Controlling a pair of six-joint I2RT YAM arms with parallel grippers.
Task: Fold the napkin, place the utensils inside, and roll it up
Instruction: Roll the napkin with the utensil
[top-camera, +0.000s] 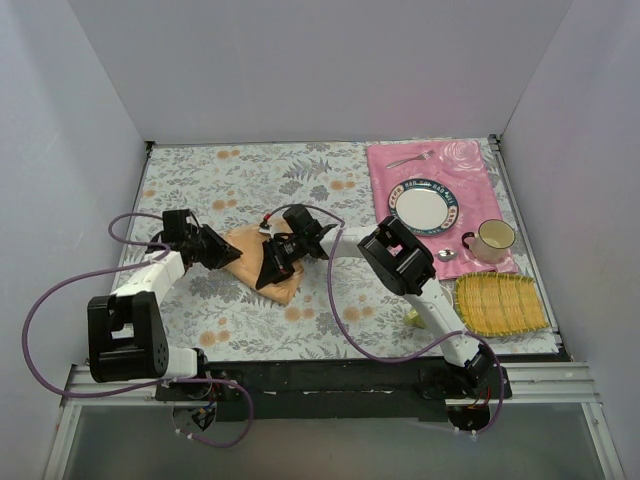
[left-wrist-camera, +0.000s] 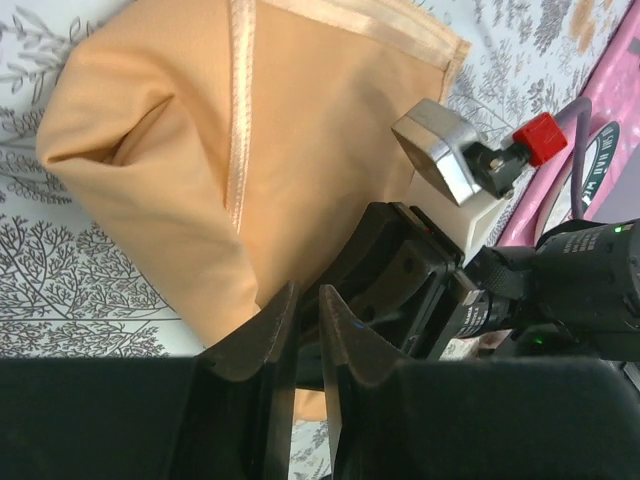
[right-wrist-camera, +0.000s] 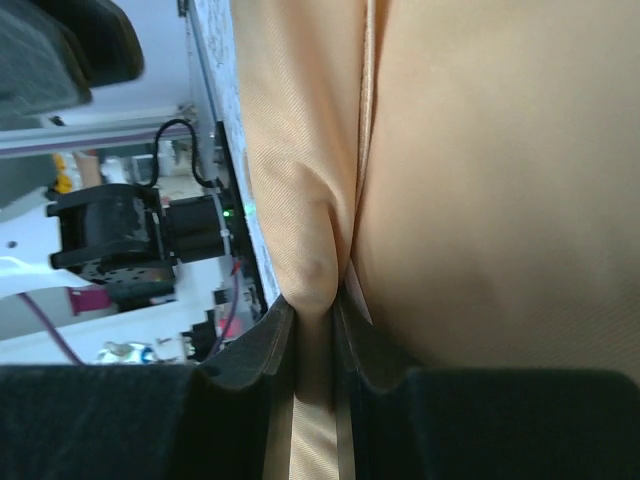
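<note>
Two claws meet over the napkin (top-camera: 284, 291) in the overhead view. It lies bunched into a rough wedge on the floral table cover (top-camera: 250, 180), left of centre, with the left gripper (top-camera: 228, 252) at its left edge and the right gripper (top-camera: 272, 268) on its middle. The fork (top-camera: 410, 158) and spoon (top-camera: 452, 254) lie well apart from it on the pink placemat (top-camera: 480, 185), on either side of the plate (top-camera: 424, 207). Both arms cover much of the cloth, so you cannot read its fold lines from here.

From the left wrist you see the cloth doubled over, with a hemmed band running down it and a loose pocket at the left. The left gripper's fingers (left-wrist-camera: 275, 335) stand close together with a thin slit between them, right at the cloth's lower edge. Whether any fabric is caught there you cannot tell. The right gripper's body blocks the far corner.

From the right wrist, the right gripper's fingers (right-wrist-camera: 262, 345) are clenched on a raised ridge of the napkin. The cloth fills much of the frame, its left edge in view.

Expect thin, limp, slightly slick fabric: it will likely sag, slide on itself and slip from a shallow pinch. Take it at a hemmed corner or edge, where the layers are thicker.
</note>
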